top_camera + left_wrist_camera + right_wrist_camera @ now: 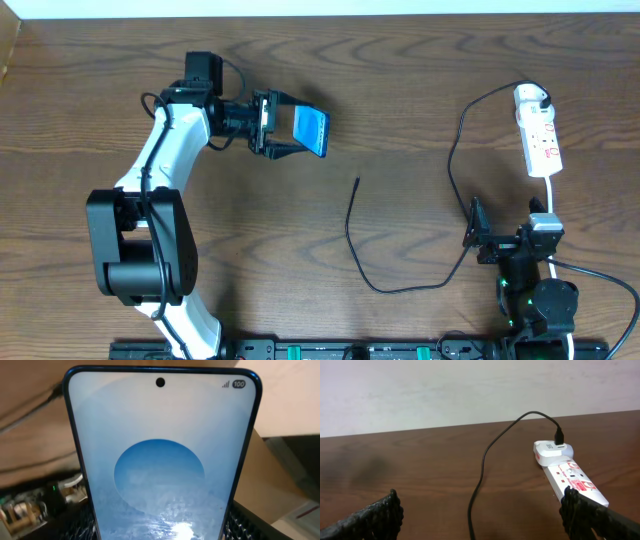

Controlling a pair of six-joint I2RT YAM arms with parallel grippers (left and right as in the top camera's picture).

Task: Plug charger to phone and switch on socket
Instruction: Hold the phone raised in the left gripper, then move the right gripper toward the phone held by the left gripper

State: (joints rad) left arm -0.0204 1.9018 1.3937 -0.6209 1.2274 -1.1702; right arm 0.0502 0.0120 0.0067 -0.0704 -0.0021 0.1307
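My left gripper [292, 131] is shut on the phone [311, 130], a slim smartphone with a bright blue screen, and holds it above the table at the upper left. The phone fills the left wrist view [160, 455], with my fingers at its two long edges. The charger [352, 235] is a thin black cable lying on the table; its free tip [358, 181] lies below and to the right of the phone. Its other end runs to the white plug [553, 451] on the socket [538, 132] at the far right. My right gripper [476, 232] is open and empty, with the cable [476, 491] between its fingers' line of sight.
The white socket strip [575, 478] lies close to my right finger in the right wrist view. A white cord [551, 192] runs from the strip toward my right arm. The table's far edge meets a pale wall [470, 390].
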